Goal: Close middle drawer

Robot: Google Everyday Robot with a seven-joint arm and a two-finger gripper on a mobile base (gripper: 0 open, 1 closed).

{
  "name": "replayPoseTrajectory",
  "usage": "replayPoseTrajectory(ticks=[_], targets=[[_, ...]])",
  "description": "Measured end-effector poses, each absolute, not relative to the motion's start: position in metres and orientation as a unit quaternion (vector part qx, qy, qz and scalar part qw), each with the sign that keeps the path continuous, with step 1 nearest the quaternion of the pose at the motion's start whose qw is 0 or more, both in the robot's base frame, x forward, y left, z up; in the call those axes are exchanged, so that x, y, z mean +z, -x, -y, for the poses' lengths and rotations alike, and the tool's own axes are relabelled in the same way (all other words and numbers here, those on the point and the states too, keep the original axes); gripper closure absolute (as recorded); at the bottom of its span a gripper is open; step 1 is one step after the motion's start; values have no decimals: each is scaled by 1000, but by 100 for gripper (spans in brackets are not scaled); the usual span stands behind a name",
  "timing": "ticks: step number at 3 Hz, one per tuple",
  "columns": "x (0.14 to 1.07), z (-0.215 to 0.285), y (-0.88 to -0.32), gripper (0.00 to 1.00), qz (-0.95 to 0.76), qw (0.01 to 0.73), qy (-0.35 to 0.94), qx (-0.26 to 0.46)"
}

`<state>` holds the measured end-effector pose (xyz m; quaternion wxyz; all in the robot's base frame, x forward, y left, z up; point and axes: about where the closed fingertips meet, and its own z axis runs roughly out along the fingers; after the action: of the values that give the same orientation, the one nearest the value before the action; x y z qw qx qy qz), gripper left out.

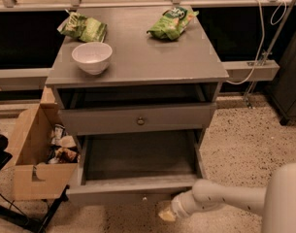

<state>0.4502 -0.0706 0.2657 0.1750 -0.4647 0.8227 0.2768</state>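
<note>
I read the bench [152,64] as grey painted wood, matt, with a faint sheen on top. The middle drawer [113,194] has the same flat grey finish, and its knob [144,197] looks like metal. The bowl [92,57] near the left edge is smooth, glossy white. The bags at the back left corner [84,28] and back right corner [171,23] are crinkled, shiny green film. My hand [166,213], just below the drawer front, looks pale and matt.

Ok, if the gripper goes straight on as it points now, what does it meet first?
Probably the front of the middle drawer, right of its knob; the gripper sits low beside it, but depth is unclear.
</note>
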Motion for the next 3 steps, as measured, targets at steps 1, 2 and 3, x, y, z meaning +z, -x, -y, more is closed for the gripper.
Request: replayPoseTrajectory(ticks=[1,2,3], targets=[[267,71,-457,100,-823,176,464,276],[275,74,-507,100,-829,176,459,267],[275,74,-507,100,-829,176,459,267]])
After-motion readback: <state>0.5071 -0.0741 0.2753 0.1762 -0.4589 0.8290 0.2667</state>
